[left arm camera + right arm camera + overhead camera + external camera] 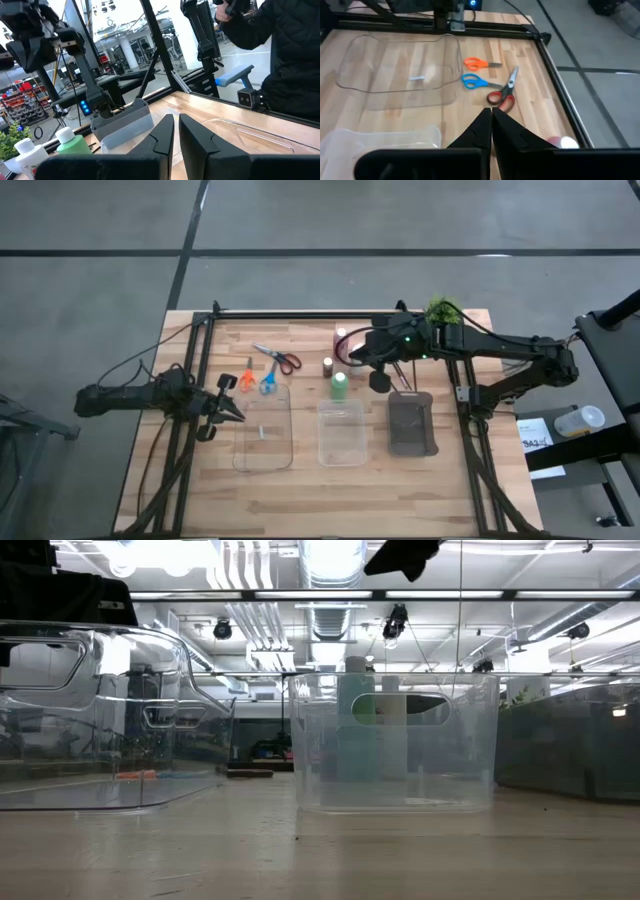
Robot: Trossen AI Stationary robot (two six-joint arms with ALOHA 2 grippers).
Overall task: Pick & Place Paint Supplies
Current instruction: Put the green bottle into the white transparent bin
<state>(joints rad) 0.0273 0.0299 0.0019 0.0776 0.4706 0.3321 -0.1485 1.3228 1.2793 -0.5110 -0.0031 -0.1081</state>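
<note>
Right claw (381,380), shut and empty, hangs right of centre above the tabletop (300,480); left claw (228,408), barely parted, holds nothing at centre left. Between them lie three light, stiff scissors (268,370), best pinched at the pivot. No lettering is readable.

Matt pale wood table (455,490), 2 glossy clear plastic trays (263,432), matt grey plastic tray (411,423)

Three scissors lie flat, grouped: orange-handled (246,380), blue-handled (268,383), red-handled (280,359). Green bottle (339,386) upright; small brownish bottle (327,366) and white bottle (341,338) behind it.
</note>
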